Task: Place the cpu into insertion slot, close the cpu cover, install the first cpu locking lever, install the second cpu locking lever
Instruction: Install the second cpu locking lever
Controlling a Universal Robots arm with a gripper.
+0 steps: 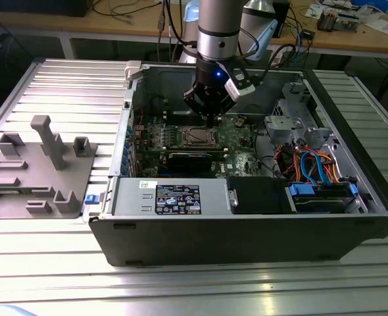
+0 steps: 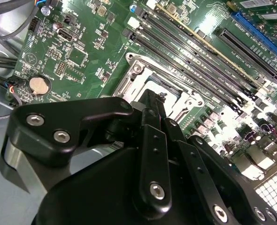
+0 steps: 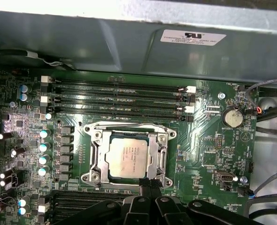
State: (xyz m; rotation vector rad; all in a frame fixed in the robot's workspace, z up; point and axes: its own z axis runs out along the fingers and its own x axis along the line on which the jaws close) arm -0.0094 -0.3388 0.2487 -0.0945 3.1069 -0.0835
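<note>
The cpu (image 3: 128, 157), a square chip with a dull silver top, lies flat in the insertion slot (image 3: 89, 176) on the green motherboard. The cpu cover (image 3: 97, 157), a silvery frame, lies down around it with the chip showing through its window. My gripper (image 3: 146, 182) hovers at the socket's edge, its black fingers (image 2: 153, 140) pressed together with nothing between them. In the exterior view the gripper (image 1: 210, 120) hangs inside the open computer case just above the cpu (image 1: 199, 136). In the second wrist view the fingertips cover part of the insertion slot (image 2: 137, 75). The locking levers lie down along the socket's sides.
Long black memory slots (image 3: 119, 98) run beside the socket, with the grey case wall (image 3: 129, 42) behind them. A coin battery (image 3: 231, 117) and loose cables (image 1: 312, 164) lie toward the exterior view's right. A power supply (image 1: 174, 197) fills the case front. A grey fixture (image 1: 39, 164) stands outside.
</note>
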